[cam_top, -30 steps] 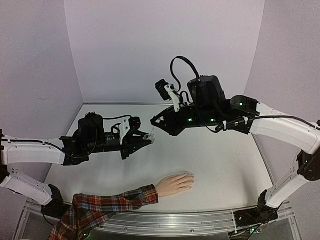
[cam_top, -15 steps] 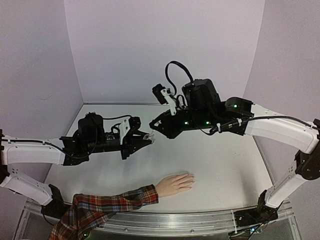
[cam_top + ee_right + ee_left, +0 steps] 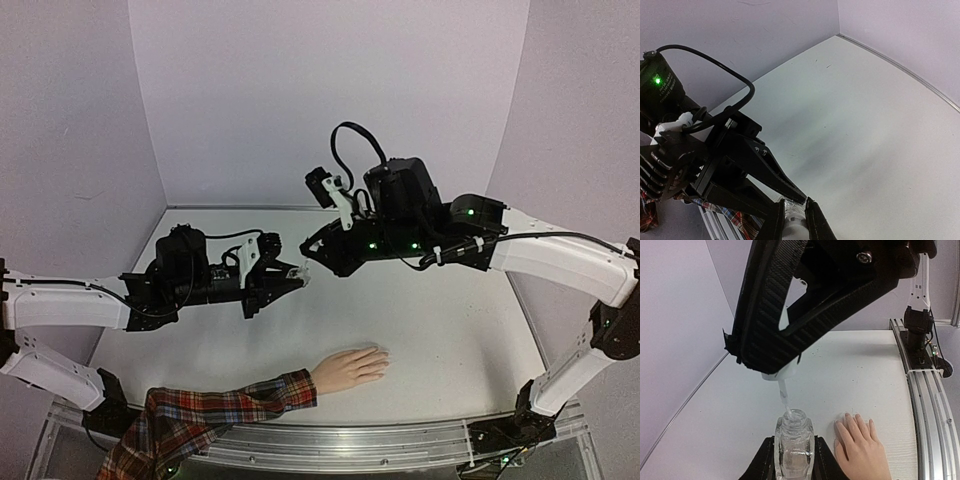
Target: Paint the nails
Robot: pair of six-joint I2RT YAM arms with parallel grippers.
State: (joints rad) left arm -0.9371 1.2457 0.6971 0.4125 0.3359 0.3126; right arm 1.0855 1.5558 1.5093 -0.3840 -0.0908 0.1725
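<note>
My left gripper [image 3: 292, 280] is shut on a small clear bottle [image 3: 794, 439], held upright above the table, its mouth open. My right gripper [image 3: 308, 252] is shut on the white cap [image 3: 782, 371], directly above the bottle. The cap's brush [image 3: 784, 399] hangs down with its tip in the bottle's mouth. In the right wrist view the cap [image 3: 796, 227] sits between the right gripper's [image 3: 794, 212] jaws. The pale mannequin hand [image 3: 350, 368] lies palm down near the front edge, in a red plaid sleeve [image 3: 220, 408]. Its nails [image 3: 847, 416] barely differ from the skin.
Purple walls [image 3: 320, 90] close in the white table [image 3: 450, 330] at the back and on both sides. A metal rail [image 3: 360, 445] runs along the front edge. Both arms meet above the table's middle, behind the hand.
My right arm has shifted a little left and down, bringing the cap and brush onto the bottle's mouth. The left arm, bottle and mannequin hand have not moved.
</note>
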